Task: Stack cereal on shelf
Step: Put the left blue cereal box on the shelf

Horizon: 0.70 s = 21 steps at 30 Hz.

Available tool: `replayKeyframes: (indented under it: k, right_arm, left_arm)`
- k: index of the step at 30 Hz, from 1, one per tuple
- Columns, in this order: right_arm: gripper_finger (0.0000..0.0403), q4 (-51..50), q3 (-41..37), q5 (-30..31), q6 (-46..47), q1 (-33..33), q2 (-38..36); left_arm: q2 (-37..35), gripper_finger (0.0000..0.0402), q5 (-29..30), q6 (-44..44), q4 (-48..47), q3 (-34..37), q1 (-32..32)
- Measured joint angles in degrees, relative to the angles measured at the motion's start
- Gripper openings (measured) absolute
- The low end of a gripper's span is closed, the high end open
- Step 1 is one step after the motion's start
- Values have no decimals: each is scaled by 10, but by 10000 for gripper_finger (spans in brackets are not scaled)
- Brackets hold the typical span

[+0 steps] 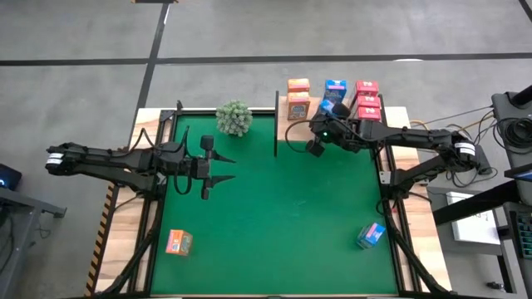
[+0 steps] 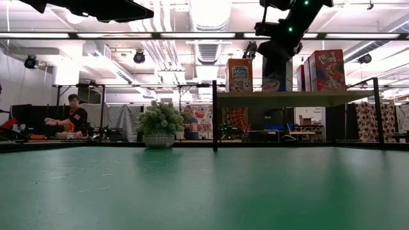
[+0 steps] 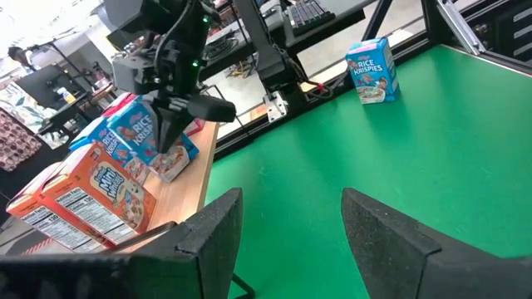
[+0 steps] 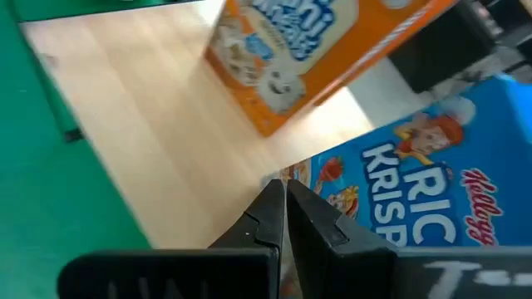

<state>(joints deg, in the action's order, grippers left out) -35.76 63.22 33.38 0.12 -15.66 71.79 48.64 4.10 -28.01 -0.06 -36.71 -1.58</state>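
The shelf [image 1: 284,123] stands at the far right of the green mat and carries orange [image 1: 298,96], blue [image 1: 335,87] and red [image 1: 366,100] cereal boxes. One blue box [image 4: 416,191] stands tilted at the shelf's near edge. My right gripper [image 4: 283,193], shut, points down at that box's lower corner. My left gripper [image 1: 231,169] hovers open over the mat's left half with nothing between its fingers. One orange box [image 1: 179,242] and one blue box [image 3: 371,71] rest on the mat near its front corners. My right gripper's shut fingertips [image 4: 268,208] stand at the lower corner [image 4: 293,176] of the tilted blue box, coming slanting down from the table's right and near side. I cannot tell whether they touch it.
A round green plant [image 1: 234,118] sits at the mat's far edge, left of the shelf's black post [image 2: 215,108]. Black frame bars run along the mat's sides. The mat's middle [image 1: 283,216] is bare. A person [image 2: 71,118] sits in the room behind the table.
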Motion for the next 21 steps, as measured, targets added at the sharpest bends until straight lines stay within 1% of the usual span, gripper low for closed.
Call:
replayKeyframes:
  k: [3, 12, 18, 21]
  right_arm:
    - [9, -12, 0, -9, 11, 8, 0]
    - [9, -81, 0, -6, 44, 24, 0]
    - [9, -89, 0, 24, 27, 22, 0]
    - [9, -89, 0, 27, 13, 22, 0]
  left_arm:
    - [0, 190, 0, 0, 0, 0, 0]
    - [0, 190, 0, 0, 0, 0, 0]
    - [0, 190, 0, 0, 0, 0, 0]
    - [0, 190, 0, 0, 0, 0, 0]
